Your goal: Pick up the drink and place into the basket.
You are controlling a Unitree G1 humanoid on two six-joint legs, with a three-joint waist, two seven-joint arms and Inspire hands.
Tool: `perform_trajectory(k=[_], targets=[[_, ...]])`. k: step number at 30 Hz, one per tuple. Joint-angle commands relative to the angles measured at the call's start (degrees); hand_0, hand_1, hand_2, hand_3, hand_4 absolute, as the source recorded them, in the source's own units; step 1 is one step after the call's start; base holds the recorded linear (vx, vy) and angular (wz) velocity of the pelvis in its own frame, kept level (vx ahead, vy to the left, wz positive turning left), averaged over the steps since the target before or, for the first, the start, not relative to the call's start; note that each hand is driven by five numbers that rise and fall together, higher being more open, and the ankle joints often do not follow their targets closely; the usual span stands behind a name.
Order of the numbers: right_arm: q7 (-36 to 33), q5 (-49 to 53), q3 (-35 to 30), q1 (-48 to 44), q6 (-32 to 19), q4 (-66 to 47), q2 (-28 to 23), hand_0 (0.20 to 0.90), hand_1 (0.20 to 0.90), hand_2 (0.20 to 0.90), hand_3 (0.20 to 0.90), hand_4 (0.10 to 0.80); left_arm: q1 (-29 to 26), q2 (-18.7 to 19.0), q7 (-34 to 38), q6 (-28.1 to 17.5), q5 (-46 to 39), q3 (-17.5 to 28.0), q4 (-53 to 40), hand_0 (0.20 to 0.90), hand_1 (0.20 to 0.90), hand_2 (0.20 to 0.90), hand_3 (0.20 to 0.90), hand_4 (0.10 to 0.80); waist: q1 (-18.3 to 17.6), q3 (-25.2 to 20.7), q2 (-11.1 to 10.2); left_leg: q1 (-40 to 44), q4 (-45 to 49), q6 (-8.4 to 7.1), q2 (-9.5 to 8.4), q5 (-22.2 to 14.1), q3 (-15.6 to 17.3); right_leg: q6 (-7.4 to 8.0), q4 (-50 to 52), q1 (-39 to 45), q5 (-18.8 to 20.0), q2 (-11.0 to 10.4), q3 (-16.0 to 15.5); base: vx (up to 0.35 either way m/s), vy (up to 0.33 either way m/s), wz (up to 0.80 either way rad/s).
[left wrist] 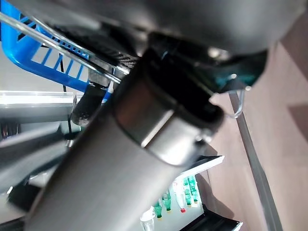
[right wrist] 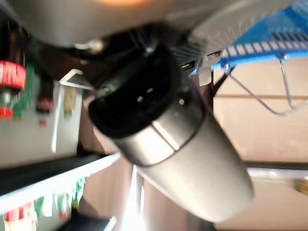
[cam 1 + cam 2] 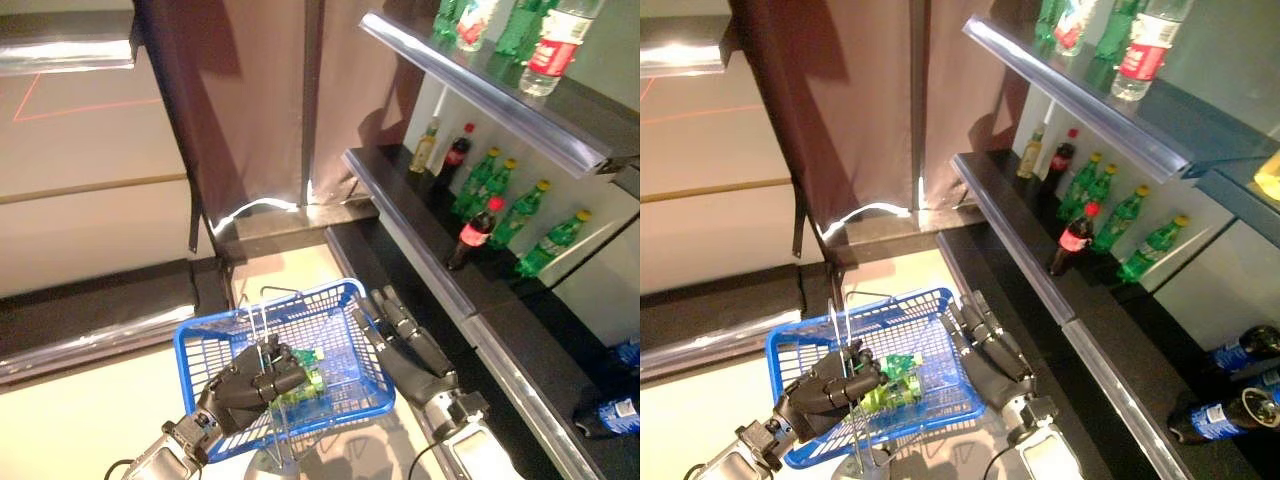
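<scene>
A green drink bottle [image 3: 305, 384] lies on its side inside the blue plastic basket [image 3: 300, 300], near the front wall. My left hand [image 3: 250, 385] is curled round the basket's thin wire handles and holds the basket up over the pale floor. My right hand [image 3: 405, 345] is open with straight fingers, lying along the basket's right wall and holding nothing. Part of the blue basket [image 1: 29, 43] and a wire handle show in the left wrist view. The right wrist view shows the basket's edge [image 2: 269, 43] and shelves with bottles; neither wrist view shows its own fingers.
Dark shelves run along the right. The middle shelf [image 3: 400, 215] carries several green bottles [image 3: 490, 185] and a cola bottle [image 3: 472, 235]. The upper shelf [image 3: 480, 95] holds more bottles. Blue-labelled bottles [image 3: 612, 412] stand further right on the middle level. A brown curtain [image 3: 250, 100] hangs behind.
</scene>
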Motion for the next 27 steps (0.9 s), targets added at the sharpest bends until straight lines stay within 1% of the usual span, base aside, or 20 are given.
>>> perform_trajectory(k=[1, 3, 5, 6, 7, 8, 9, 10, 13, 14, 16, 17, 18, 19, 20, 22, 23, 24, 25, 27], targets=[[10.2, -2.65, -1.49, -1.84, 1.9, -5.17, -1.84, 0.9, 0.9, 0.9, 0.9, 0.8, -1.6, -2.46, -1.55, -11.76, -1.02, -0.71, -9.69, 0.3, 0.3, 0.3, 0.2, 0.1, -0.15, -5.17, 1.27, 1.3, 3.0, 1.25, 0.28, 0.49, 1.45, 0.6, -2.2, 2.78, 2.49, 2.13, 0.1, -0.108, -0.03, -0.06], [12.73, -3.99, -1.75, -0.9, 3.72, -4.9, -1.91, 0.9, 0.9, 0.9, 0.9, 0.8, -1.22, -2.82, 1.62, -14.44, 3.13, -1.18, -7.64, 0.3, 0.3, 0.3, 0.2, 0.1, -1.0, -5.39, 1.19, 1.97, 1.59, 1.4, 0.34, 0.74, 1.87, 0.58, -2.8, 2.46, 2.68, 2.29, 1.05, -0.117, -0.038, -0.14], [13.8, -4.57, -1.96, -0.61, 4.81, -4.28, -2.15, 0.9, 0.9, 0.9, 0.9, 0.8, -1.42, -3.21, 3.7, -15.11, 3.88, -2.0, -6.08, 0.3, 0.3, 0.3, 0.2, 0.1, -1.55, -5.5, 1.08, 2.33, 0.72, 1.53, 0.34, 0.95, 2.21, 0.56, -3.28, 2.23, 2.9, 2.42, 1.77, -0.122, -0.049, -0.17], [14.7, -5.57, -2.07, -0.5, 5.7, -2.72, -2.45, 0.9, 0.9, 0.9, 0.9, 0.8, -2.13, -4.18, 6.32, -16.85, 7.26, -2.79, -3.76, 0.3, 0.3, 0.3, 0.2, 0.1, -2.44, -5.55, 0.94, 2.94, -0.6, 1.68, 0.5, 1.12, 2.73, 0.51, -3.96, 1.89, 3.09, 2.57, 2.6, -0.149, -0.069, -0.1], [14.53, -5.9, -2.1, -0.49, 5.59, -2.19, -2.49, 0.9, 0.9, 0.9, 0.9, 0.8, -2.33, -4.3, 7.23, -17.35, 8.18, -3.06, -3.12, 0.3, 0.3, 0.3, 0.2, 0.1, -2.67, -5.53, 0.91, 3.16, -1.05, 1.73, 0.56, 1.2, 2.94, 0.49, -4.18, 1.79, 3.17, 2.65, 2.92, -0.189, -0.09, -0.11], [14.94, -6.91, -2.0, -0.49, 5.4, -0.94, -2.52, 0.9, 0.9, 0.9, 0.9, 0.8, -2.8, -4.48, 8.24, -18.93, 9.22, -3.86, -1.39, 0.3, 0.3, 0.3, 0.2, 0.1, -3.27, -5.59, 0.79, 3.41, -1.97, 1.8, 0.67, 1.42, 3.35, 0.44, -4.71, 1.48, 3.41, 2.84, 3.59, -0.188, -0.095, -0.16], [15.05, -8.96, -1.92, -0.51, 4.89, 0.97, -2.59, 0.9, 0.9, 0.9, 0.9, 0.8, -3.34, -4.52, 10.95, -21.18, 12.19, -4.58, 0.89, 0.3, 0.3, 0.3, 0.2, 0.1, -4.08, -5.75, 0.68, 3.68, -3.04, 1.73, 0.88, 1.7, 3.97, 0.35, -5.23, 1.0, 3.65, 3.1, 4.41, -0.226, -0.117, -0.22], [14.37, -11.06, -2.04, -0.59, 4.65, 2.55, -2.79, 0.9, 0.9, 0.9, 0.9, 0.8, -4.01, -4.1, 13.13, -22.71, 13.0, -4.91, 2.96, 0.3, 0.3, 0.3, 0.2, 0.1, -4.8, -5.82, 0.59, 4.0, -4.18, 1.74, 1.05, 2.05, 4.35, 0.21, -5.68, 0.64, 3.91, 3.39, 5.17, -0.223, -0.12, -0.29], [14.34, -14.35, -2.58, -0.49, 7.11, 8.33, -2.35, 0.9, 0.9, 0.9, 0.9, 0.8, -5.67, -5.32, 18.47, -25.47, 14.02, -5.29, 9.32, 0.3, 0.3, 0.3, 0.2, 0.1, -6.96, -6.32, 0.3, 4.56, -6.97, 1.51, 1.67, 3.0, 6.09, -0.32, -6.7, -0.77, 4.44, 4.33, 7.18, -0.236, -0.141, -0.23], [14.43, -18.07, -2.64, -0.76, 6.89, 12.25, -1.98, 0.9, 0.9, 0.9, 0.9, 0.8, -6.54, -6.25, 20.79, -26.37, 14.32, -5.28, 13.01, 0.3, 0.3, 0.3, 0.2, 0.1, -7.87, -6.44, 0.2, 4.78, -8.28, 1.21, 2.22, 3.68, 6.86, -0.78, -7.16, -1.22, 4.6, 4.92, 7.7, -0.217, -0.152, -0.35], [12.92, -22.06, -2.58, -0.94, 6.71, 14.97, -1.65, 0.9, 0.9, 0.9, 0.9, 0.8, -7.38, -6.83, 23.02, -26.85, 15.38, -5.18, 16.11, 0.3, 0.3, 0.3, 0.2, 0.1, -8.55, -6.47, 0.09, 4.78, -8.85, 0.89, 2.68, 4.11, 7.4, -1.23, -7.3, -1.66, 4.6, 5.47, 8.12, -0.214, -0.186, -0.33], [11.52, -26.02, -2.58, -1.29, 5.11, 18.16, -1.92, 0.9, 0.9, 0.9, 0.9, 0.8, -8.27, -7.51, 24.23, -27.17, 14.62, -5.08, 19.83, 0.3, 0.3, 0.3, 0.2, 0.1, -9.15, -6.46, 0.07, 4.6, -9.4, 0.44, 3.29, 4.67, 7.72, -1.84, -7.34, -2.18, 4.51, 6.08, 8.37, -0.229, -0.211, -0.18], [11.16, -27.39, -2.58, -1.39, 4.54, 19.0, -1.99, 0.9, 0.9, 0.9, 0.9, 0.8, -8.49, -7.75, 24.74, -27.13, 14.36, -5.03, 20.86, 0.3, 0.3, 0.3, 0.2, 0.1, -9.33, -6.42, 0.1, 4.54, -9.54, 0.27, 3.52, 4.86, 7.83, -2.07, -7.27, -2.36, 4.42, 6.32, 8.42, -0.265, -0.258, -0.14], [7.95, -32.6, -2.38, -1.66, 2.72, 21.56, -2.12, 0.9, 0.9, 0.9, 0.9, 0.8, -9.25, -8.57, 25.8, -27.66, 15.13, -4.9, 24.53, 0.3, 0.3, 0.3, 0.2, 0.1, -9.9, -6.3, 0.12, 4.21, -9.59, -0.29, 4.12, 5.29, 8.09, -2.72, -6.98, -2.9, 4.14, 7.01, 8.61, -0.168, -0.171, -0.17], [7.72, -33.09, -2.38, -1.79, 2.58, 22.15, -2.16, 0.9, 0.9, 0.9, 0.9, 0.8, -9.44, -8.74, 25.65, -27.89, 15.4, -4.85, 25.29, 0.3, 0.3, 0.3, 0.2, 0.1, -9.97, -6.29, 0.14, 4.16, -9.63, -0.39, 4.23, 5.39, 8.09, -2.84, -6.96, -2.97, 4.1, 7.16, 8.63, -0.218, -0.235, -0.22], [5.07, -37.69, -1.94, -3.13, 1.0, 27.54, -2.04, 0.9, 0.9, 0.9, 0.9, 0.8, -11.17, -10.6, 25.89, -28.82, 16.76, -4.59, 31.77, 0.3, 0.3, 0.3, 0.2, 0.1, -10.49, -6.01, 0.37, 3.65, -10.01, -1.22, 5.29, 6.34, 7.94, -4.0, -7.06, -3.49, 3.91, 8.45, 8.79, -0.207, -0.224, -0.2], [4.84, -38.21, -1.76, -3.49, 1.24, 29.8, -1.82, 0.9, 0.9, 0.9, 0.9, 0.8, -11.77, -11.27, 25.56, -29.2, 16.28, -4.42, 34.13, 0.3, 0.3, 0.3, 0.2, 0.1, -10.71, -5.91, 0.5, 3.39, -10.01, -1.58, 5.7, 6.62, 7.96, -4.42, -7.09, -3.75, 3.82, 8.87, 8.91, -0.264, -0.275, -0.19], [2.65, -38.77, -1.97, -4.21, 3.31, 34.87, -0.93, 0.9, 0.9, 0.9, 0.9, 0.8, -12.88, -12.51, 26.04, -29.31, 16.16, -3.99, 37.79, 0.3, 0.3, 0.3, 0.2, 0.1, -10.98, -5.8, 0.68, 2.75, -9.83, -2.31, 6.53, 7.22, 8.11, -5.16, -7.39, -4.06, 3.74, 9.63, 8.99, -0.268, -0.249, -0.19], [2.7, -41.6, -2.43, -5.53, 3.27, 41.61, 0.39, 0.9, 0.9, 0.9, 0.9, 0.8, -14.08, -14.43, 25.19, -30.29, 15.86, -3.48, 42.21, 0.3, 0.3, 0.3, 0.2, 0.1, -11.07, -5.48, 0.97, 1.94, -9.34, -2.83, 7.22, 8.24, 8.4, -5.67, -7.72, -4.22, 4.0, 10.06, 8.9, -0.251, -0.21, -0.25], [2.0, -43.95, -2.89, -6.94, 3.8, 47.67, 1.48, 0.9, 0.9, 0.9, 0.9, 0.8, -15.48, -15.94, 25.01, -30.56, 14.94, -3.11, 45.56, 0.3, 0.3, 0.3, 0.2, 0.1, -11.16, -5.15, 1.24, 0.71, -8.06, -3.11, 7.59, 9.12, 9.09, -6.11, -8.06, -4.46, 4.19, 10.33, 8.55, -0.222, -0.145, -0.29]])
